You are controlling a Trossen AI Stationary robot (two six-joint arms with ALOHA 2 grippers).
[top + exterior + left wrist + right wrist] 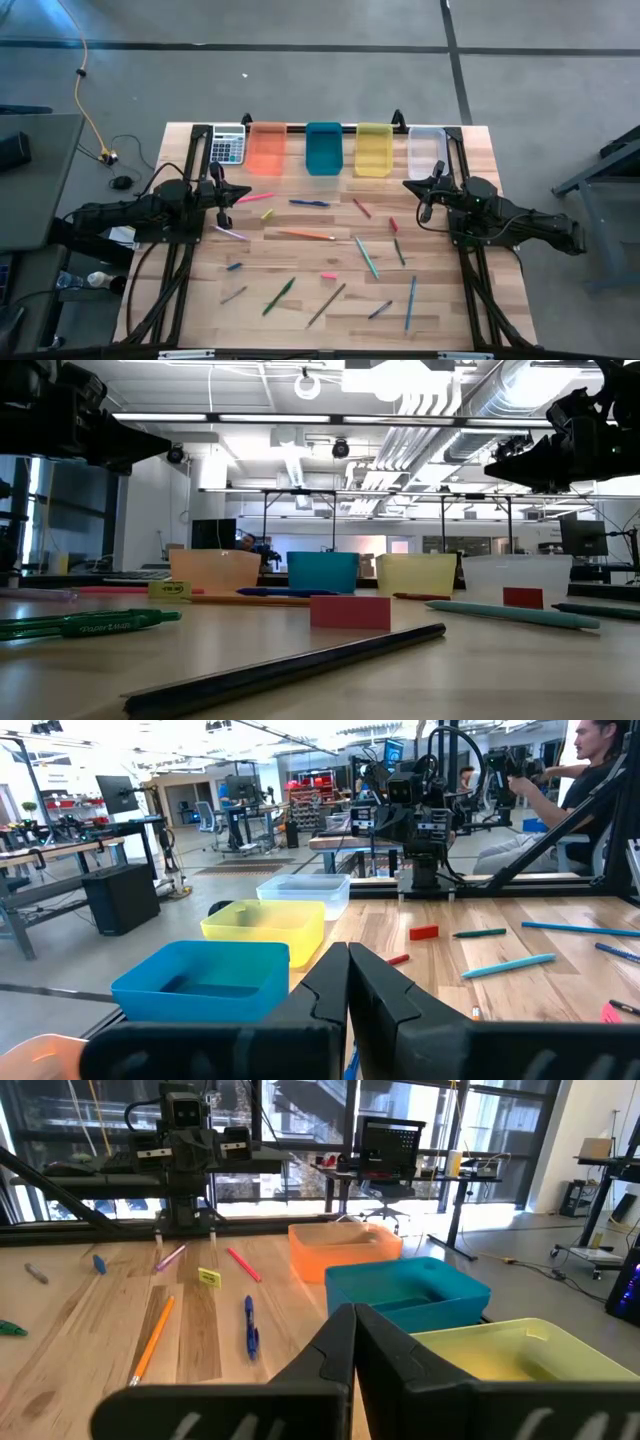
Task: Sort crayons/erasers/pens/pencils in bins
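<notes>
Four bins stand in a row at the table's far edge: orange (267, 148), teal (323, 148), yellow (373, 150) and clear (427, 152). Pens, pencils, crayons and erasers lie flat on the table. They include a blue pen (309, 203), an orange pencil (306, 235), a teal pen (366, 256), a green pen (279, 296), a dark pencil (326, 304), a pink eraser (328, 276) and a yellow-green eraser (267, 214). My left gripper (240, 192) is shut and empty, in front of the orange bin. My right gripper (408, 184) is shut and empty, in front of the clear bin.
A grey calculator (228, 145) lies left of the orange bin. A red eraser (393, 225) and a red crayon (361, 207) lie near the right gripper, and a pink stick (255, 198) lies beside the left gripper. A person (598, 760) sits beyond the table's right side.
</notes>
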